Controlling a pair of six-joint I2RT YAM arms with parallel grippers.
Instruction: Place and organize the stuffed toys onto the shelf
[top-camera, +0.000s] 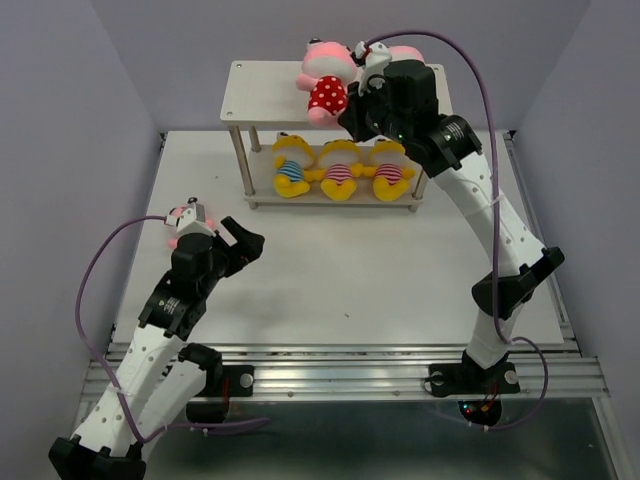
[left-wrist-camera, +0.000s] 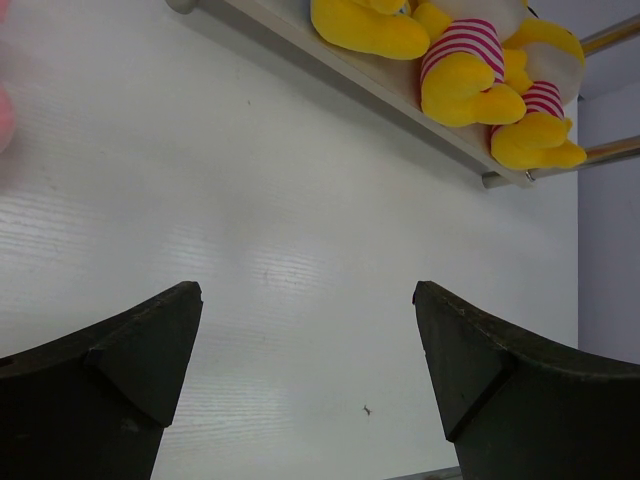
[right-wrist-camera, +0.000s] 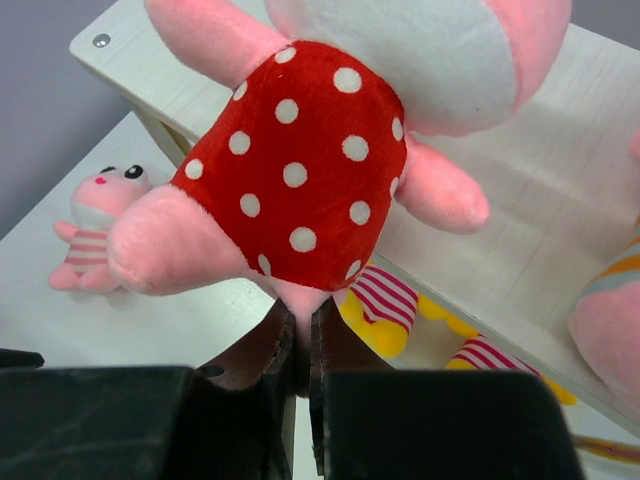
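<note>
Stuffed toys: three yellow toys (top-camera: 340, 170) in row on lower tier of shelf (top-camera: 262, 95). Pink polka-dot toy (right-wrist-camera: 300, 190) at upper board, one leg pinched in right tool (right-wrist-camera: 302, 345), jaws pressed together on it. Settle body on board beside pink neighbour (right-wrist-camera: 612, 320), then release. Left tool (left-wrist-camera: 305, 310) spread wide, empty, over desk (top-camera: 350, 280). Right wrist view shows striped pink toy (right-wrist-camera: 95, 235) plainly on desk; top view hides most of it behind left arm.
</note>
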